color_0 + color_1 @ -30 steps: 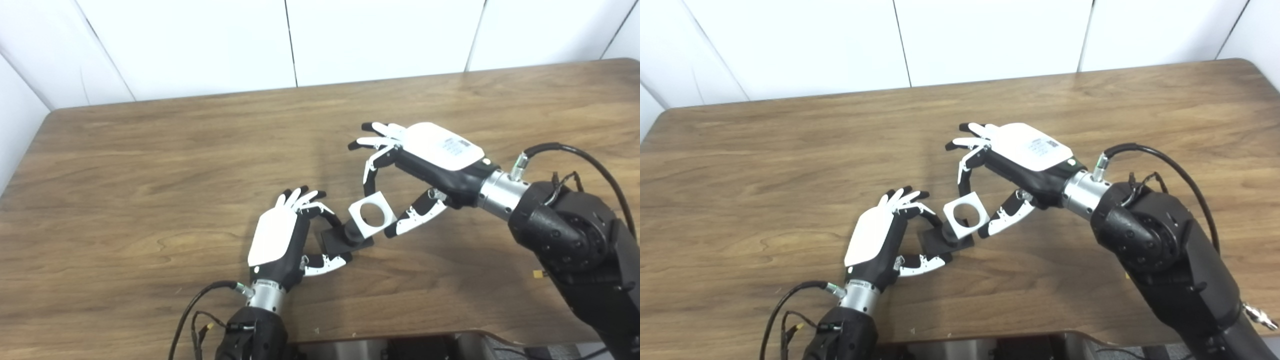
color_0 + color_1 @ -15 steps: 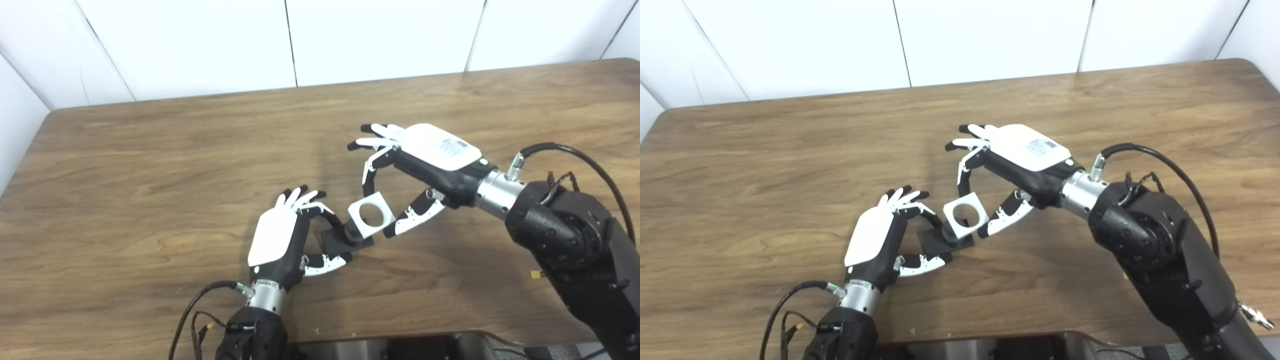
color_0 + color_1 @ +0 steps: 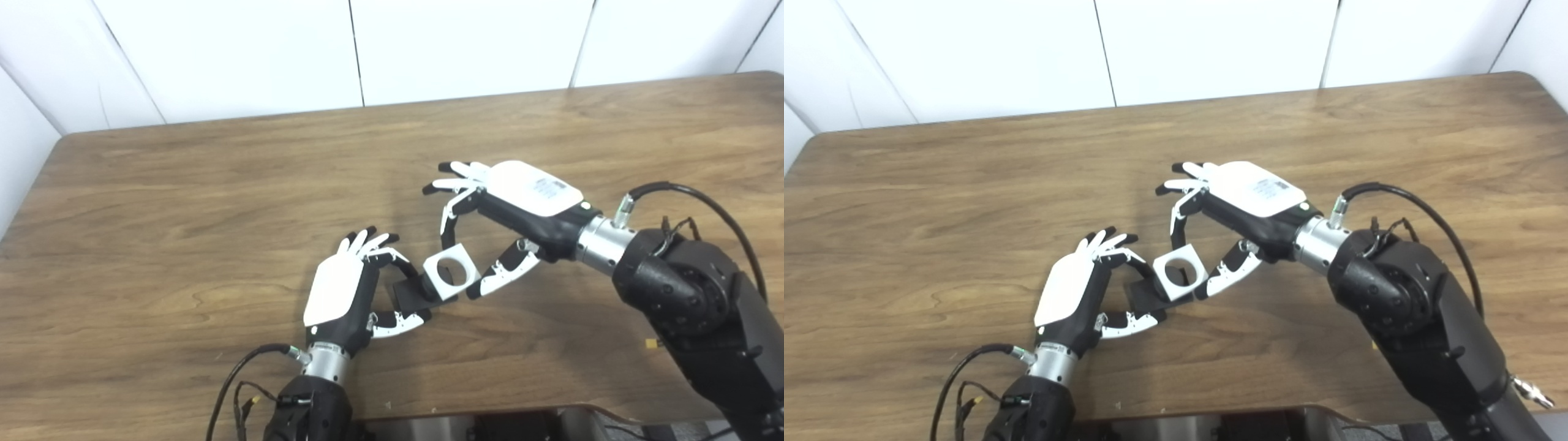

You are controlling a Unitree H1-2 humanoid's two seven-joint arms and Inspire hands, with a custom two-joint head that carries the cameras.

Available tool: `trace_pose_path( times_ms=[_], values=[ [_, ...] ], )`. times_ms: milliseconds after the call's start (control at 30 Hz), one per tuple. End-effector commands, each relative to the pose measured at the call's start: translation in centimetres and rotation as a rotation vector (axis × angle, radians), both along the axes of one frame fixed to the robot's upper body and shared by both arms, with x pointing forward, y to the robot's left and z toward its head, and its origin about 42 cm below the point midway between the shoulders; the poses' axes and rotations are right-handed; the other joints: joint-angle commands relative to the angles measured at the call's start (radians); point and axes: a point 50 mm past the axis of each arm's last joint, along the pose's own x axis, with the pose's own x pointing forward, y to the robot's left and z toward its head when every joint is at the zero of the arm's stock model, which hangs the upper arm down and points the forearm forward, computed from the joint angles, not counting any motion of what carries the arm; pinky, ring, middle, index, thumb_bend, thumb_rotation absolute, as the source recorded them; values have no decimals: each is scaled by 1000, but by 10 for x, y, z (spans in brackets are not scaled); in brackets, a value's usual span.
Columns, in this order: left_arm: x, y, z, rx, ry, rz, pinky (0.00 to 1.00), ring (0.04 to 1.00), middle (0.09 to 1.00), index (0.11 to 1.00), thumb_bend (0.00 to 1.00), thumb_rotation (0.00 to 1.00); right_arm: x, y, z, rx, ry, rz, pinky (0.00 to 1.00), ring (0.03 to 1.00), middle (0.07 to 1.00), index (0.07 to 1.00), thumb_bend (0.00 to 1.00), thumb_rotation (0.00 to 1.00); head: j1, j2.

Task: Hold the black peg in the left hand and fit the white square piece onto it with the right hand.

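The black peg (image 3: 411, 292) has a square base that is held above the wooden table (image 3: 184, 202), near the middle front. My left hand (image 3: 343, 291) grips that base between fingers and thumb. The white square piece (image 3: 451, 272), with a round hole through it, is pinched between a finger and the thumb of my right hand (image 3: 520, 202). It hangs tilted right over the peg's post and hides most of it. I cannot tell whether the piece touches the post. In the right eye view the piece (image 3: 1181, 272) overlaps the black base (image 3: 1145, 297).
White wall panels stand behind the table's far edge. A cable (image 3: 236, 380) loops from my left wrist at the front edge, and another cable (image 3: 704, 196) arcs over my right forearm.
My right hand has moved down and slightly left with the white piece, bringing it closer over the peg. My left hand and the peg have stayed still.
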Motion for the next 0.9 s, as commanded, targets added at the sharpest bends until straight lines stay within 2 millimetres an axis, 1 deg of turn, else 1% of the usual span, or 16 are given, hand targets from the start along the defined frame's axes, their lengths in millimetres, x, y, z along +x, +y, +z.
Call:
trace_pose_path(
  times_ms=[0,267,867],
  values=[
    [-1,0,-2,13,21,8,1000,969,871,492,503,82,1,5,13,16,-76,28,994,998,905,492,523,154,-2,1],
    [1,1,-1,11,20,6,990,966,871,492,503,82,2,8,11,21,-67,29,991,998,904,492,523,152,-2,4],
    [-2,-8,2,-3,19,2,996,965,868,492,504,81,11,11,13,5,-83,18,985,999,905,492,524,152,5,15]
  ],
)
